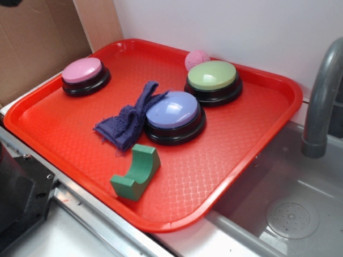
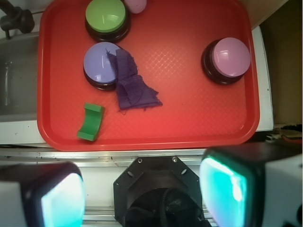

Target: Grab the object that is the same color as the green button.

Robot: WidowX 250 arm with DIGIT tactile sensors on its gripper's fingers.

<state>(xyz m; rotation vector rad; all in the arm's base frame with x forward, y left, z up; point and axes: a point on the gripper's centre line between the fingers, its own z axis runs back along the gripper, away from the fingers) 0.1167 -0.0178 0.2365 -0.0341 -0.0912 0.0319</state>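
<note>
Both views are brightly and evenly lit, with soft shadows hugging the bases of things. In the exterior view the red tray (image 1: 257,134) shines in pale streaks along its rim, and the lavender button (image 1: 173,110) carries a white glint on its dome. In the wrist view the gripper (image 2: 142,194) fills the bottom edge badly out of focus, its fingers (image 2: 227,189) glowing teal with glare. Far ahead of the gripper the green button (image 2: 106,15) shows a small highlight, and the tray's straight edges bow slightly toward the frame's corners.
</note>
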